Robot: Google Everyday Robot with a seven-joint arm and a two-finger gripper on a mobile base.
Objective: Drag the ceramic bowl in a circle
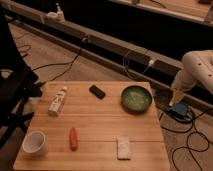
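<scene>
1. Claw point(175, 98) position: off the worktop point(100, 122), just past its 3 o'clock edge. Whether it is spread or pressed together cannot be told.
2. The ceramic bowl point(136, 98) sits at 2 o'clock on the worktop, at the claw's 9 o'clock, near it but apart.
3. Further out: black object point(97, 91) at 12 o'clock, bottle point(57, 100) at 10, white cup point(35, 143) at 8.
4. Progress, as judged: nothing done. Contact with the bowl and the whole circular drag remain.

You see the ceramic bowl point(136, 98) glossy green with darker rim, white cup point(35, 142), orange-red stick point(73, 138), light brown bench point(100, 117), your white end effector point(176, 96) beside its right edge
</scene>
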